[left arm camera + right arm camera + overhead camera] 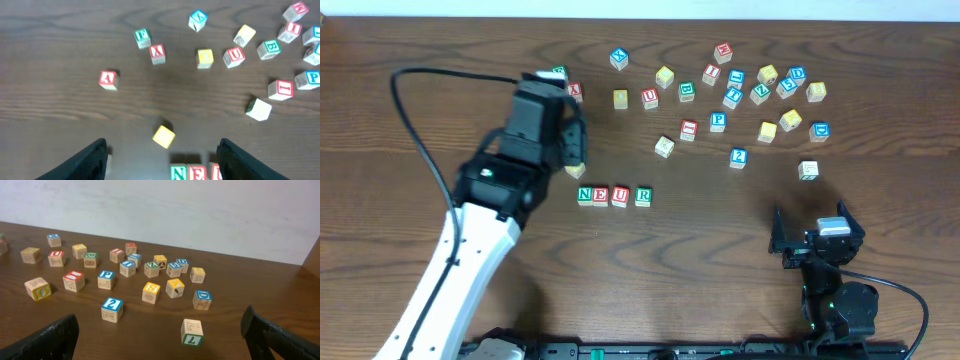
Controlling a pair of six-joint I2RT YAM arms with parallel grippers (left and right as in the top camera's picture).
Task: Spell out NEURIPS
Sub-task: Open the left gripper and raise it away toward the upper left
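Right end effector (157, 325) nearest you, jaws wide, empty. On the table (720, 280) the row reads N (584, 195), E (601, 195), U (621, 195), R (643, 195); red I (689, 129) looks due next. Beyond the row a yellow cube (163, 136) lies tilted, loose on the table, well below the spread fingers of the left end effector (162, 145); arm reaching forward, wrist pitched down. That I sits farther right, P (718, 121) beside it: you'll need to lift clear and cross.

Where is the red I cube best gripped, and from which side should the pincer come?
Come straight down and close on two opposite side faces of the red I cube. It lies flat, letter up, so those faces stand vertical. The blue P cube sits close on one side and a pale cube by a corner, so the faces toward and away from the robot look freest.
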